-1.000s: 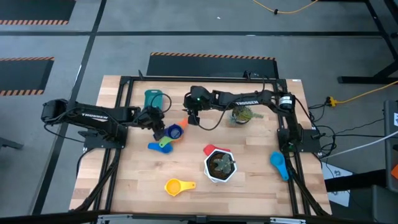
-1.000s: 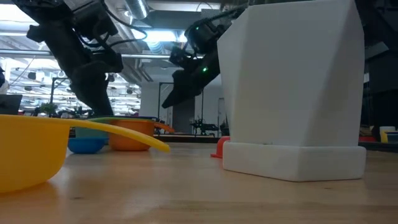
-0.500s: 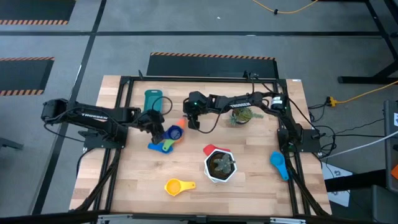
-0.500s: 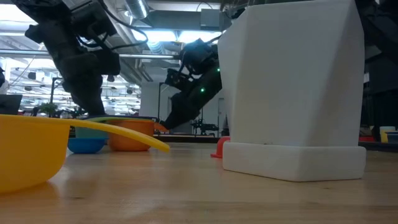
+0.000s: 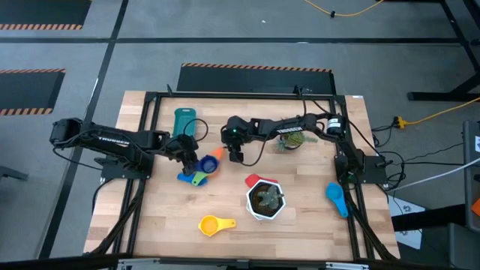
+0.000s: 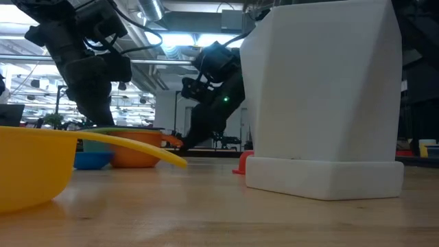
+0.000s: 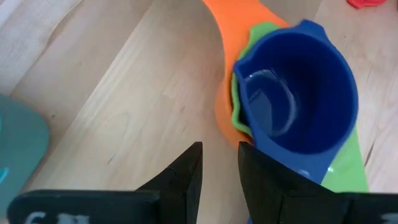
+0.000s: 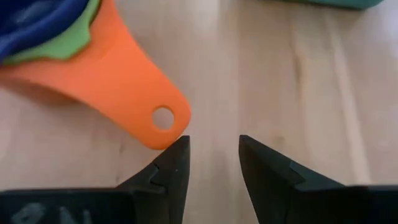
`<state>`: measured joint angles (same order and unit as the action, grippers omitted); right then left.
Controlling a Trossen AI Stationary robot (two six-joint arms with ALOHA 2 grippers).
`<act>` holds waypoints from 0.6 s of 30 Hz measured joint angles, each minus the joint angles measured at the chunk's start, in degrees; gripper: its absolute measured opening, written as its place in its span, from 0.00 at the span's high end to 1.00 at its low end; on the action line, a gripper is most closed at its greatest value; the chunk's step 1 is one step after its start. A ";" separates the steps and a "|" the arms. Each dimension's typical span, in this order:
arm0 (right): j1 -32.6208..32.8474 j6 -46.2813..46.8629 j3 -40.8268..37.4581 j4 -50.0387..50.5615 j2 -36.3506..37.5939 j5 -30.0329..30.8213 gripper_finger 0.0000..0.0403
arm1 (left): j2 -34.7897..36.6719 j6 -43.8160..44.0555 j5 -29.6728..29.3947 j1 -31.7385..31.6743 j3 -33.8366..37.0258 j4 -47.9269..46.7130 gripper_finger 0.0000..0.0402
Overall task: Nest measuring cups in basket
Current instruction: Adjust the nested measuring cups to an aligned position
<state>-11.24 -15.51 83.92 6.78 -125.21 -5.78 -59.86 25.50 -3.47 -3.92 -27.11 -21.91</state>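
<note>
A dark blue measuring cup (image 7: 295,93) sits nested in a green one (image 7: 348,165), which sits in an orange one (image 7: 239,37). The stack rests on the table left of centre (image 5: 206,163). My left gripper (image 7: 219,171) is open and narrow, pointing down right beside the stack, with only wood between its fingers. My right gripper (image 8: 214,155) is open, low over the table at the orange handle's free end (image 8: 163,118). The teal basket (image 5: 184,120) stands apart at the far left. My left gripper has one finger (image 7: 267,180) against the near side of the dark blue cup (image 7: 305,165), over its handle; whether it touches, I cannot tell. My right gripper has one fingertip (image 8: 177,149) right at the orange handle's rounded end (image 8: 155,140); I cannot tell if they touch.
A white hexagonal plant pot (image 5: 265,199) stands right of centre, with a red cup (image 5: 253,180) just behind it. A yellow cup (image 5: 213,224) lies near the front edge and a light blue one (image 5: 337,199) at the right. A small plant (image 5: 291,138) sits under the right arm.
My right gripper has come down and toward the table's near edge, tipping a little steeper, and now stands at the end of the orange handle. Its finger gap is unchanged. My left gripper has turned slightly and moved a little toward the table's near edge.
</note>
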 joint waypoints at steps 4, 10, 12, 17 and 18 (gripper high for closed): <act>1.23 0.00 -0.02 0.57 0.02 0.01 0.65 | 0.00 0.05 -0.01 0.00 0.00 0.00 0.76; 2.24 -1.33 -0.02 2.02 0.14 0.04 0.65 | 0.00 0.04 -0.04 0.00 0.02 -0.56 0.76; 2.23 -2.07 -0.05 2.53 0.36 0.69 0.65 | 0.00 0.05 -0.06 0.00 0.02 -2.36 0.76; 1.50 -3.21 2.11 3.58 0.87 5.65 0.65 | -0.02 2.52 0.28 0.00 0.07 -7.55 0.76; 1.32 -3.21 2.83 3.48 0.92 5.73 0.65 | -0.02 2.80 0.95 0.00 0.07 -8.41 0.76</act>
<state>-9.92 -18.72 86.75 10.25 -124.29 -0.05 -59.88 28.30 -2.53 -3.92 -27.05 -30.32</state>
